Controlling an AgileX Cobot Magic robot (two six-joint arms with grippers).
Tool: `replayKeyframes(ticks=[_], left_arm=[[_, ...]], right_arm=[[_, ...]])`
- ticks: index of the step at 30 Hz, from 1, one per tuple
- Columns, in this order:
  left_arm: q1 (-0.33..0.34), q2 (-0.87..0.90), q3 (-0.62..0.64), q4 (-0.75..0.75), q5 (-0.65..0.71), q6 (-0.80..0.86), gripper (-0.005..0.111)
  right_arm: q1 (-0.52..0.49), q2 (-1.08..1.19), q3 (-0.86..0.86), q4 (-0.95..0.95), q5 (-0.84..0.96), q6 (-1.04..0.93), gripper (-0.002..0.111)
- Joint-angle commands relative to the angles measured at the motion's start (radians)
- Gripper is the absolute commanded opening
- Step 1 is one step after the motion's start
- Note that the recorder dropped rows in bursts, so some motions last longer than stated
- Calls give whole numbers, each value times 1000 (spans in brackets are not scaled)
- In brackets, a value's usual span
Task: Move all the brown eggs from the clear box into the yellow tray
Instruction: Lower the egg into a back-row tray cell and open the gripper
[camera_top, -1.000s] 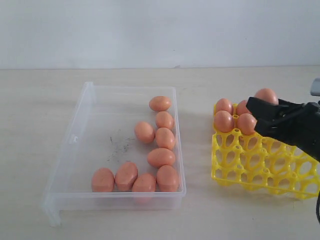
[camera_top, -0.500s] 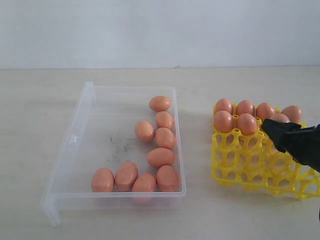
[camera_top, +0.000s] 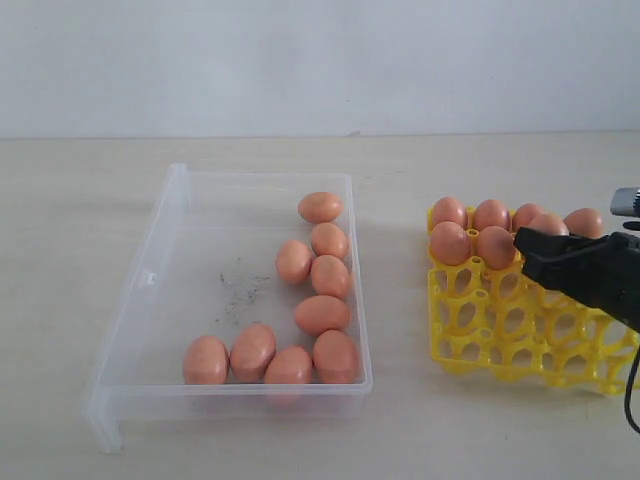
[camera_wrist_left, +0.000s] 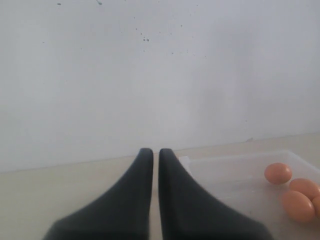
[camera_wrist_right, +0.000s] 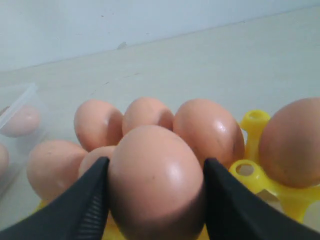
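Observation:
The clear box lies at the left with several brown eggs along its right side and near end. At the right stands the yellow tray, with several eggs in its far cups. My right gripper is low over the tray's far part, shut on one brown egg that sits among the tray's eggs; the jaws press its two sides. The left gripper is shut and empty, off the box's edge, and hidden from the exterior view.
The box and tray rest on a pale tabletop with a white wall behind. The box floor has dark specks. The tray's near cups hold nothing. A bare strip of table separates box and tray.
The right gripper has come down with its egg from above the tray's far row to among the eggs there. The tray has shifted slightly to the right. The box's eggs are unmoved but for one, which has shifted slightly to the right.

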Motion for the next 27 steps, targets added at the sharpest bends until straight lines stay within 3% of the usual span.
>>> replayKeyframes(ticks=[1,27], left_arm=[[-5,-2,3,-2,0,1,4],[-5,-2,3,-2,0,1,4]], right_arm=[[-3,46,-28,11,-12,-30,0],[-3,78,-37,2,-12,-51,0]])
